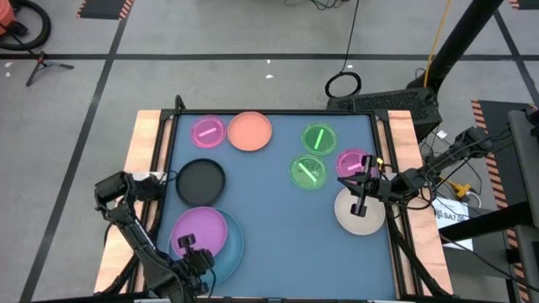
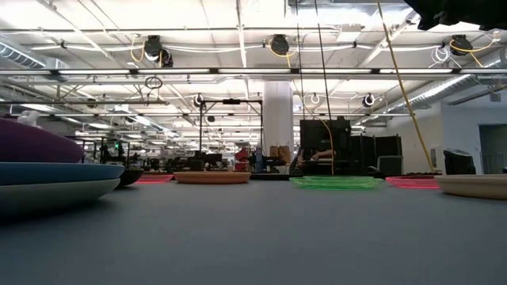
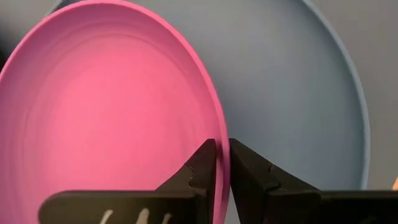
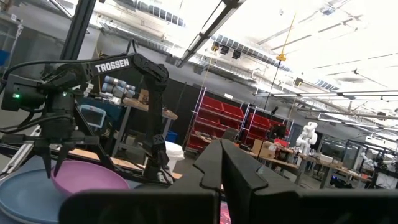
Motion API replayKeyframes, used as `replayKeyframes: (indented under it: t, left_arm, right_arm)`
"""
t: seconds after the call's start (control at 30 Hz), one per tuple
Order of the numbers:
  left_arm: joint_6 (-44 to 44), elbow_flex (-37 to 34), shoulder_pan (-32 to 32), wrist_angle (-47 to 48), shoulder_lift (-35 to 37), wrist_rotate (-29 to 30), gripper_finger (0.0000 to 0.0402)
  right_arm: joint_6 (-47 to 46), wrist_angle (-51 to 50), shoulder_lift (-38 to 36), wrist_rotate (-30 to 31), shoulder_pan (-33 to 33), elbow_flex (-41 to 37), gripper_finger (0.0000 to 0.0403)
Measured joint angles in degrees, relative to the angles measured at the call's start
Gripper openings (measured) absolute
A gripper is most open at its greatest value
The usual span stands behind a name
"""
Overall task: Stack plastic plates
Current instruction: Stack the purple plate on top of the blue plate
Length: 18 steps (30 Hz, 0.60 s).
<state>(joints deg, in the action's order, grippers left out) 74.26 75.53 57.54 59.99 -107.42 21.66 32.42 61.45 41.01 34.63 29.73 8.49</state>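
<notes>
The left pincer (image 3: 222, 163) is clenched on the rim of the purple plate (image 1: 199, 231), which it holds over the light-blue plate (image 1: 232, 246) at the counter's (image 1: 269, 219) near left corner. The right pincer (image 1: 360, 204), closed on nothing, hangs over the beige plate (image 1: 349, 217). The left wrist view shows the purple plate smooth, glossy and pinkish; the low view hides its inside.
</notes>
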Motion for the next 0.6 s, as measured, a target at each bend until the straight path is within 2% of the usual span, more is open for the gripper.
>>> replayKeyframes:
  t: [0.17,0.3,0.6]
  left_arm:
    - [-7.64,0.29,0.45,-0.08,-0.04,-3.59,0.0047]
    - [-3.97,0.42,0.34,0.79,-0.04,-3.59,0.0047]
    - [-3.28,0.42,-0.56,0.35,-0.04,-7.24,0.0047]
  right_arm:
    - [0.0,0.0,0.0,0.0,0.0,0.0,0.0]
    - [0.25,0.0,0.0,0.0,0.0,0.0,0.0]
    - [0.42,0.0,0.02,0.0,0.01,0.0,0.0]
